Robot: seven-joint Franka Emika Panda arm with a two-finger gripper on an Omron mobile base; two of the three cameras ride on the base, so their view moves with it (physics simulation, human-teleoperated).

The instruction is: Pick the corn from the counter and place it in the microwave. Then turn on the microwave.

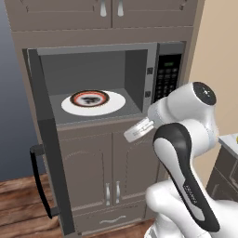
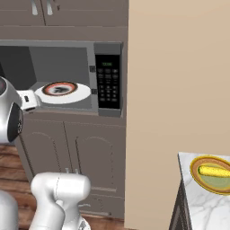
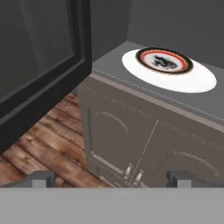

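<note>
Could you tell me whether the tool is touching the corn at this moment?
Apart. In the right base view the corn lies in a yellow dish on the counter, far from the arm by the microwave.

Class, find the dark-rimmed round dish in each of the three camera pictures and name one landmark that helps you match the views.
Left base view: dark-rimmed dish sits left of centre, on the white plate inside the open microwave.
Right base view: upper left, on the same plate, left of the keypad panel.
Hand view: upper right, on the plate.
Shared landmark: the white plate.
</note>
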